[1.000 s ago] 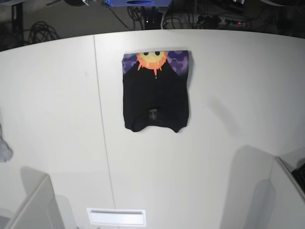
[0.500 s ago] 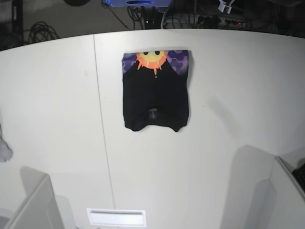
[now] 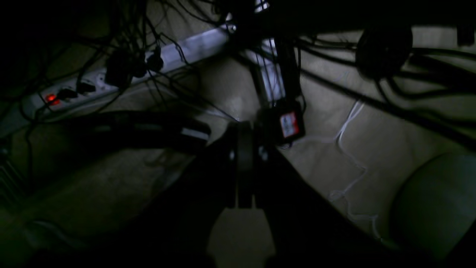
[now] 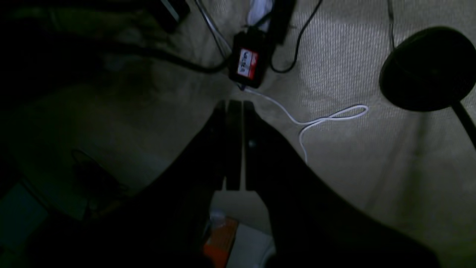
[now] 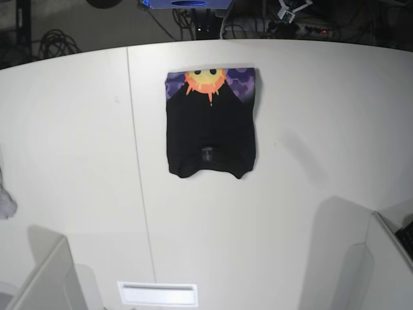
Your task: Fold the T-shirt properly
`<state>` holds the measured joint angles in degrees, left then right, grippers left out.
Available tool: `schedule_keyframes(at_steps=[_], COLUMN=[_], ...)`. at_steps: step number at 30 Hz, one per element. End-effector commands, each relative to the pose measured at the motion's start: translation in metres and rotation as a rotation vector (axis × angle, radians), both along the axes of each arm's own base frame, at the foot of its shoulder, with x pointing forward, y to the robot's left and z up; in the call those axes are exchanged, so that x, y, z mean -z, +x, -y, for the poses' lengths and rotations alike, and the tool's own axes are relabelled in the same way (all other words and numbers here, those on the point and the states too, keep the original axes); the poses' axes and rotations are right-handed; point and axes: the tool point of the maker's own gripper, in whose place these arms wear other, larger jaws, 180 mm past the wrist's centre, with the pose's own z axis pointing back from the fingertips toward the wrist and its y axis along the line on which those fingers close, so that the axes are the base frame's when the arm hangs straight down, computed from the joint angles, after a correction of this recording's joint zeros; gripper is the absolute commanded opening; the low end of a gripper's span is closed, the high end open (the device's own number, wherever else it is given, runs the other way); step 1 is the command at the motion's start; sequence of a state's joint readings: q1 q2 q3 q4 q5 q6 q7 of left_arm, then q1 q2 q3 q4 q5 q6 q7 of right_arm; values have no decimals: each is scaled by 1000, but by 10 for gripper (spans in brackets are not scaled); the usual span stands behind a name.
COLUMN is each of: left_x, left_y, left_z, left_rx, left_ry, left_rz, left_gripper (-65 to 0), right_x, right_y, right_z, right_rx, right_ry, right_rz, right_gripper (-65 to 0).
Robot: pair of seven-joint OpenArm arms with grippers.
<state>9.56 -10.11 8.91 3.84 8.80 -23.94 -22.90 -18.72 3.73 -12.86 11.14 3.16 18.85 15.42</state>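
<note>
T-shirt (image 5: 211, 123): lying folded on the white table (image 5: 310, 129), toward 12 o'clock, sun print showing.
Left tool (image 3: 243, 139): hanging shut over floor cables, gripping nothing.
Right tool (image 4: 233, 111): hanging shut, empty.

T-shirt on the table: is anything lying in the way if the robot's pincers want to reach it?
Nothing visible. The T-shirt lies uncovered on the white table. Part of one pincer shows at the top edge of the base view.
</note>
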Motion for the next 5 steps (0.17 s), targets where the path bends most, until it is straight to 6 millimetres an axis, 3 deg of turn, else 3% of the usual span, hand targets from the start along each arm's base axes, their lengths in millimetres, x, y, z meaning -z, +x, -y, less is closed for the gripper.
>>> schedule_keyframes(at_steps=[1, 5], left_x=[-1, -2], left_y=[-10, 9], left_z=[7, 13], left_rx=[7, 17], left_ry=[-20, -36], left_rz=[-18, 38], left_gripper=[-650, -650], right_x=[-2, -1], right_y=[-9, -3], right_z=[4, 3], right_rx=[1, 2], right_ry=[-1, 1], right_rz=[-16, -4], right_gripper=[-650, -650])
